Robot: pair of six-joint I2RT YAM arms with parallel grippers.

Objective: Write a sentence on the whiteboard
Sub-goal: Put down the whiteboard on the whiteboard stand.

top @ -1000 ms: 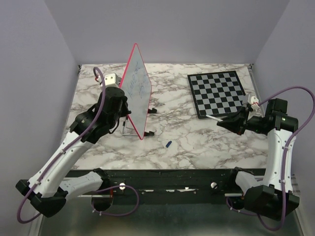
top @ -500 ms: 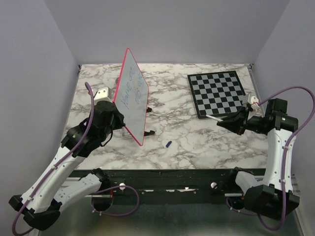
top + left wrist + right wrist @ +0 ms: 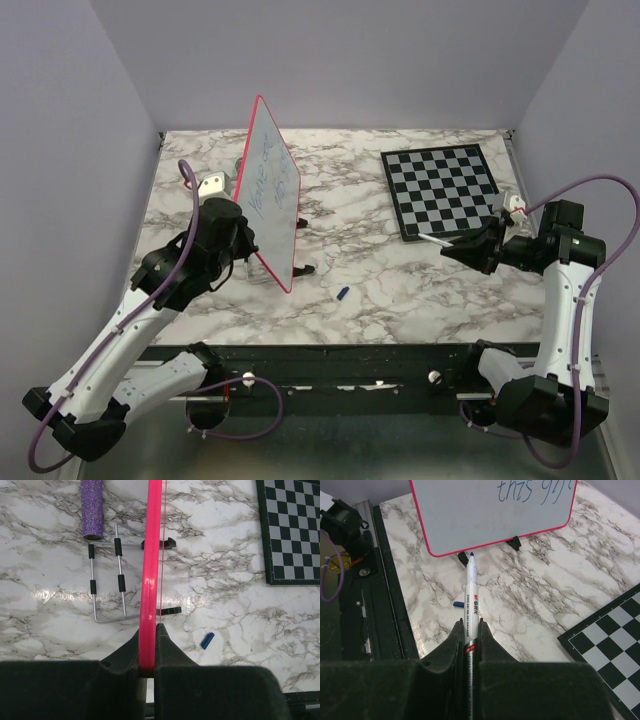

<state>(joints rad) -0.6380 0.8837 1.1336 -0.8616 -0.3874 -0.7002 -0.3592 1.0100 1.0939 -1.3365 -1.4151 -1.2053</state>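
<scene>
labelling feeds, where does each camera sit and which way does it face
Top external: above and behind the bases, looking down on the table; both arms show.
Left wrist: on the left gripper, looking along the whiteboard rim it clamps; own fingers show.
Right wrist: on the right gripper, facing the whiteboard's face along its marker; own fingers show.
Shared: blue cap in all three.

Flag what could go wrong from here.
The left gripper pinches the whiteboard only by its thin edge, so the tilted board may twist or slip. The right gripper holds the marker uncapped, tip toward the board; a stray touch could smear the sentence. The loose cap could get knocked away.
</scene>
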